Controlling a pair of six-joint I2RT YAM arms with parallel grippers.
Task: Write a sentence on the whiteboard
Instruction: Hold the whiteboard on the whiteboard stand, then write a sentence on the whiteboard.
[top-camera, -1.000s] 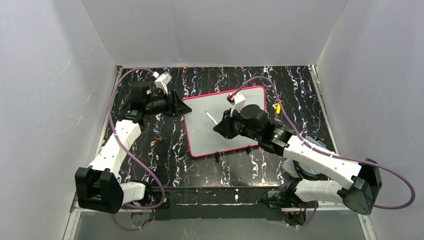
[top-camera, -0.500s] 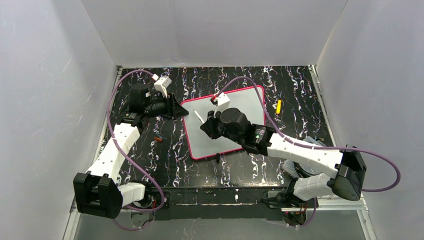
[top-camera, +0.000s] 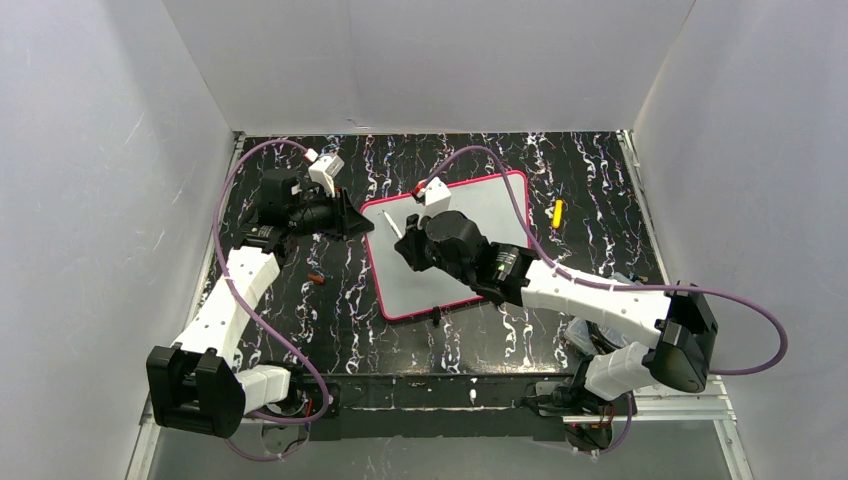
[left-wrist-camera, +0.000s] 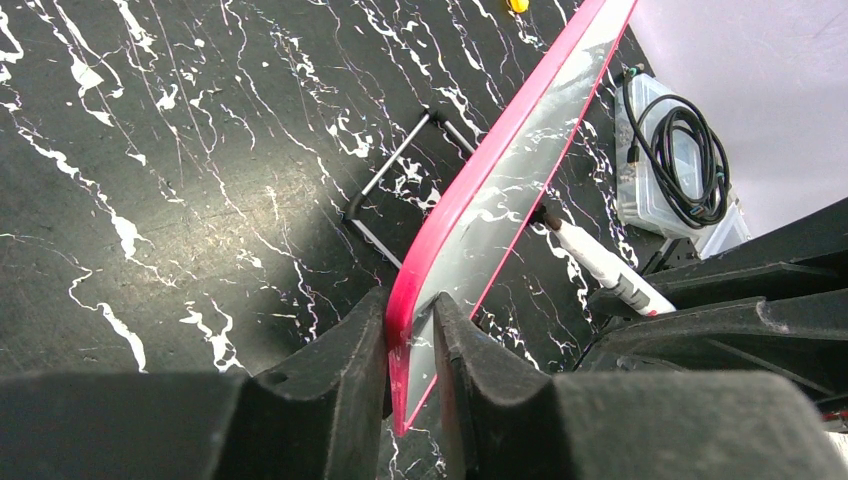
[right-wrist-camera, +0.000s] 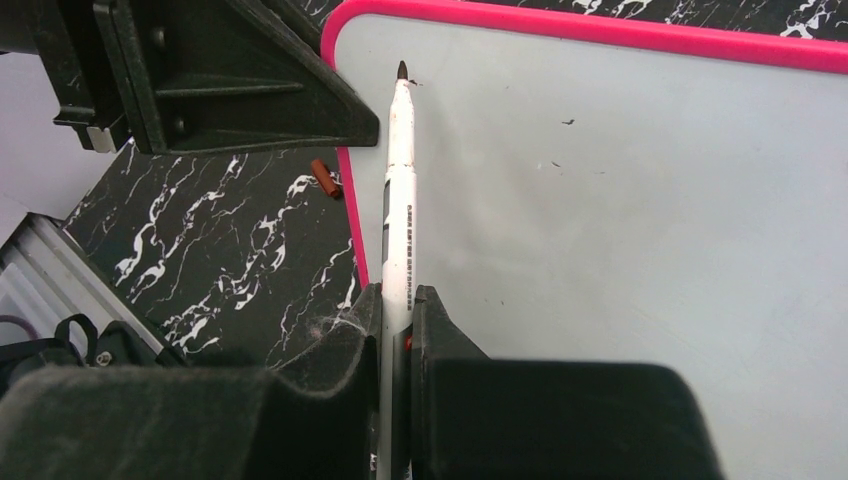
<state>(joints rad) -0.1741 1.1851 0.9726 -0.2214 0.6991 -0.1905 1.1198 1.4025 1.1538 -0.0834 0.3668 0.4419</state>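
Whiteboard (top-camera: 497, 205) lies toward the far middle of the table (top-camera: 340, 330), skewed a little; surface blank bar a few specks, no sentence begun; left fingers (left-wrist-camera: 410, 315) closed onto its pink frame near the far-left corner, pinching the edge; right fingers (right-wrist-camera: 398, 305) nearly shut around a white marker (right-wrist-camera: 402, 190), tip on or just above that same corner, cannot tell which; red cap (top-camera: 316, 278) loose on the table, left of the board.

Risks, as I judge: thin-edge pinch may slip and let the board swivel under pen pressure; the two arms work close together and could collide; marker may twist in its narrow grip and smear letters.
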